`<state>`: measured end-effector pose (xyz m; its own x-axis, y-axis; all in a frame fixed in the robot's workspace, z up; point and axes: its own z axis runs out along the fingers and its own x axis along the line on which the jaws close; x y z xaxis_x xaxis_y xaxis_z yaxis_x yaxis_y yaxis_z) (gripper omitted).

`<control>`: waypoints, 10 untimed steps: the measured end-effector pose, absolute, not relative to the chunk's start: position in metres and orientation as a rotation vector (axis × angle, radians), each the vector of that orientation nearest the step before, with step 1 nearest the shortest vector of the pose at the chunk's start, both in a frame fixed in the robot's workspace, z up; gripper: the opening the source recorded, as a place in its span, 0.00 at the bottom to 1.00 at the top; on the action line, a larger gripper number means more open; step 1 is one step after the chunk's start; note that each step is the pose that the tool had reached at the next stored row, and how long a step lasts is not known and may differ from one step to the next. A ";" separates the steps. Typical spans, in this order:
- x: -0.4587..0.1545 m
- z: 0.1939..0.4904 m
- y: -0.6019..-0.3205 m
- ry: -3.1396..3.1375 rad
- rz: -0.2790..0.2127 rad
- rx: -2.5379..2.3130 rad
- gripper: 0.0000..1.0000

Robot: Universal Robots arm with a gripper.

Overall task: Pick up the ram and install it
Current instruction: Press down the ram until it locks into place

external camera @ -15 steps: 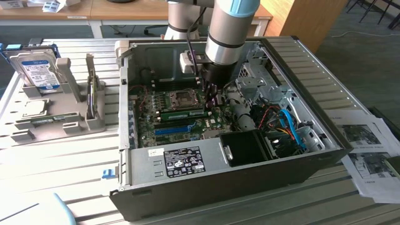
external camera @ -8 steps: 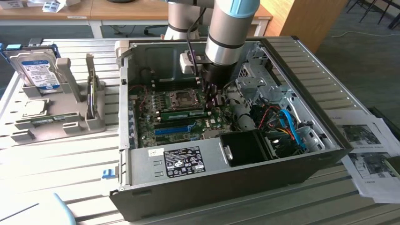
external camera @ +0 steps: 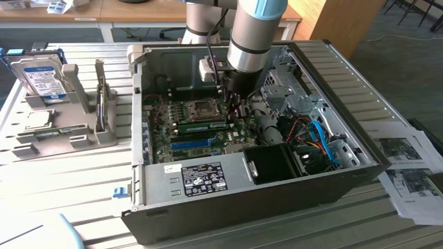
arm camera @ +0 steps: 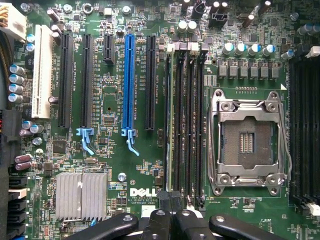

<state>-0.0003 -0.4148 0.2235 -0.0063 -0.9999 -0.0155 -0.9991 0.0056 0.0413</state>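
The ram (external camera: pixel 202 126) is a long green stick standing in a motherboard slot just beside the empty processor socket (external camera: pixel 203 108), inside the open computer case (external camera: pixel 229 181). In the wrist view it shows edge-on as a thin green strip (arm camera: pixel 168 125) in the memory slot nearest the black expansion slots. My gripper (external camera: pixel 234 110) is down inside the case, shut, its dark fingertips right over one end of the ram. The wrist view shows the two fingers (arm camera: pixel 161 220) pressed together, and the gripper (arm camera: pixel 170 206) sits above that slot's end. Whether the tips touch the stick I cannot tell.
A grey rack (external camera: pixel 69 132) at the exterior view's left holds a hard drive (external camera: pixel 41 78) and a square silver processor (external camera: pixel 38 119). Cables and drive cages (external camera: pixel 312 135) crowd the case's right side. Printed sheets (external camera: pixel 408 171) lie beyond. On the board are a blue slot (arm camera: pixel 131 85) and a heatsink (arm camera: pixel 80 195).
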 end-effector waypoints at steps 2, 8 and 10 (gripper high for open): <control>0.000 0.223 -0.415 -2.215 -0.063 2.201 0.09; 0.000 0.223 -0.415 -2.215 -0.063 2.202 0.09; 0.000 0.223 -0.415 -2.215 -0.063 2.202 0.09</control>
<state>-0.0003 -0.4148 0.2230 -0.0062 -0.9999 -0.0155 -0.9991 0.0055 0.0414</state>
